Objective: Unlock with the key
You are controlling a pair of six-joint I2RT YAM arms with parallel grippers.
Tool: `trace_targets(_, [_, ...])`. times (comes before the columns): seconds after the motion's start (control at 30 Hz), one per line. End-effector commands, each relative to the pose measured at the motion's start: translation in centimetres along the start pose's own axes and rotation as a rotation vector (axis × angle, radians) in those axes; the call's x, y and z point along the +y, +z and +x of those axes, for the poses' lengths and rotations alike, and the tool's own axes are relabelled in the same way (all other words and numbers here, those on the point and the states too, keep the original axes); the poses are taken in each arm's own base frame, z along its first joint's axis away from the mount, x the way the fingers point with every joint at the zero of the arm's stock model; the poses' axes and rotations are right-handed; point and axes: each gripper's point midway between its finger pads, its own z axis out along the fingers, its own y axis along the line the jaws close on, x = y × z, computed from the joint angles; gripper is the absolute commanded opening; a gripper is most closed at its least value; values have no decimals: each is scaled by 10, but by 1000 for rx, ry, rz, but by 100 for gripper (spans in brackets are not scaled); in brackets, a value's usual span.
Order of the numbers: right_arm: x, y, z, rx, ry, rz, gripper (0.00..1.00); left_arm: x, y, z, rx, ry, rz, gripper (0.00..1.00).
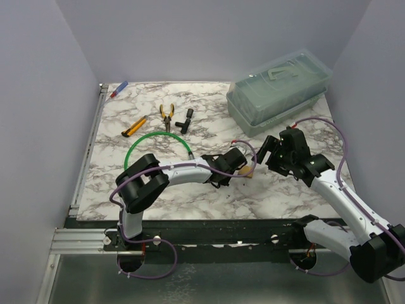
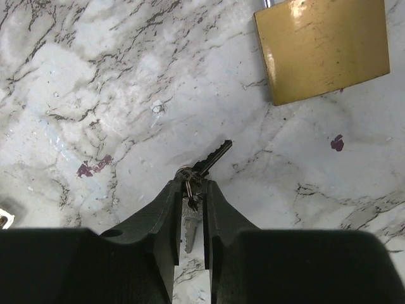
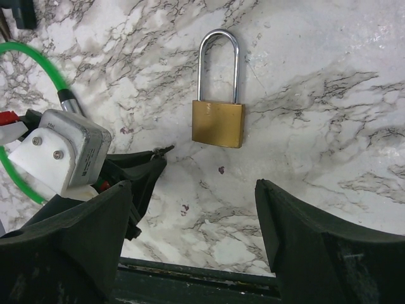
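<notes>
The padlock is laid mid-table, just left of the right gripper. The key is found near it on the left, between the fingers of the left gripper. The pliers are placed behind, and the box far right.

Robotics laboratory test cell. Evidence: white marble-patterned tabletop boxed in by plain pale-lavender partition walls. Silver aluminium extrusion rail along the near edge. White-and-black left robot arm and right robot arm bolted there, with exposed purple cables. Orange-handled pliers lie at the back, left of centre.
</notes>
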Motion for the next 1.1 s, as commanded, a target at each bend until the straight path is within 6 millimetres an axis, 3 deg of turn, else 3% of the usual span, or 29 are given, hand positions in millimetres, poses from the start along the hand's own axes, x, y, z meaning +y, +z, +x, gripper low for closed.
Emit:
trace_targets(0.0, [4, -8, 0, -14, 6, -29, 84, 16, -4, 47, 122, 32, -42, 18])
trace_targets(0.4, [26, -17, 3, -21, 96, -168, 81, 14, -35, 26, -35, 24, 32, 18])
trace_targets(0.67, [48, -11, 26, 94, 145, -311, 79, 8, -57, 13, -127, 19, 100, 18])
trace_targets(0.83, [61, -3, 44, 194, 170, -404, 77, 9, -60, 14, -141, 20, 106, 19])
trace_targets(1.07, [49, 14, 59, 274, 207, -319, 75, 15, -58, 30, -77, 44, 83, 47])
